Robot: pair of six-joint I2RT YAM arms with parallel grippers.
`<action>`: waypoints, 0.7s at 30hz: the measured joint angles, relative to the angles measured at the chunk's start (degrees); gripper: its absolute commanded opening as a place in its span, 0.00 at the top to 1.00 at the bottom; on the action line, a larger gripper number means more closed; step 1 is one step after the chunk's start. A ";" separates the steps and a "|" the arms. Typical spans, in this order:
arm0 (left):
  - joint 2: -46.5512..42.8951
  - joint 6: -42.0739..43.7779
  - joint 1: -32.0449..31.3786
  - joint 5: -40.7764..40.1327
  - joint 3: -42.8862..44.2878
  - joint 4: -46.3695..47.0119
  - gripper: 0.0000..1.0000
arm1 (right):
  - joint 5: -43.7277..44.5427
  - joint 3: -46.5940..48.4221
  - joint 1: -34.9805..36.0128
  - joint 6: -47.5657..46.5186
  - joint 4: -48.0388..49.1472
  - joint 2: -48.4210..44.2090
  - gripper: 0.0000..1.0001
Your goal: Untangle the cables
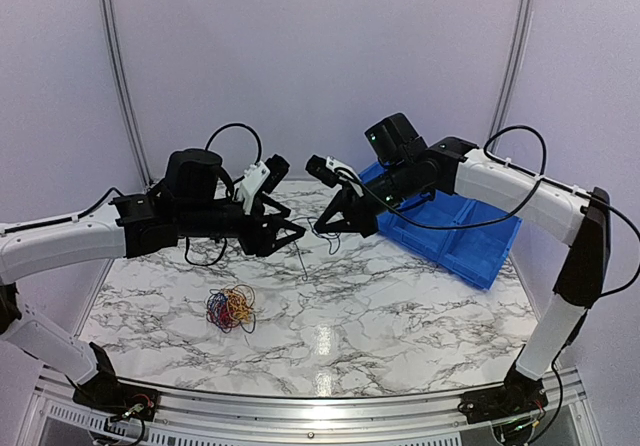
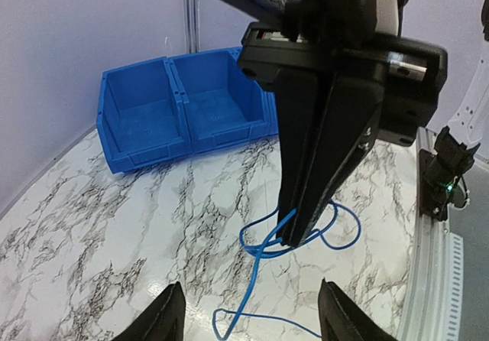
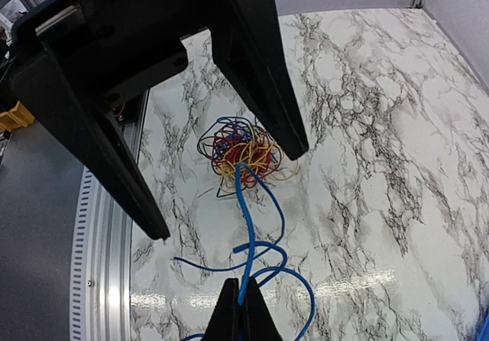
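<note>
Untangling is barely getting going on the marble table. At its far right the blue bins are sitting empty (both compartments). The left gripper is hanging released, gripping nothing. The tangle is lying bunched near the left arm, red, yellow and blue strands all needing separating. The right gripper is clenching one blue cable, which is looping down toward the table.

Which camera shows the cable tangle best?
The right wrist view: the tangle lies mid-frame, red, yellow and blue strands distinct. The top external view shows it small and far; the left wrist view shows only loops of a blue cable.
</note>
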 measured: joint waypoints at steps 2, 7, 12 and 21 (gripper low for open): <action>0.70 1.14 0.00 -0.68 0.00 -0.57 0.51 | -0.35 0.00 0.00 0.00 0.00 0.02 1.00; 2.12 3.32 -0.11 -1.73 0.00 -0.59 0.87 | -0.83 0.22 0.00 0.00 -0.02 0.72 1.00; 2.25 2.47 -0.11 -3.32 -0.15 1.66 1.00 | -0.92 0.22 0.00 -0.02 -0.02 1.38 1.00; 0.09 -0.92 -2.16 -7.89 -3.48 7.10 1.00 | -0.20 -1.16 -1.49 4.11 6.71 4.09 0.96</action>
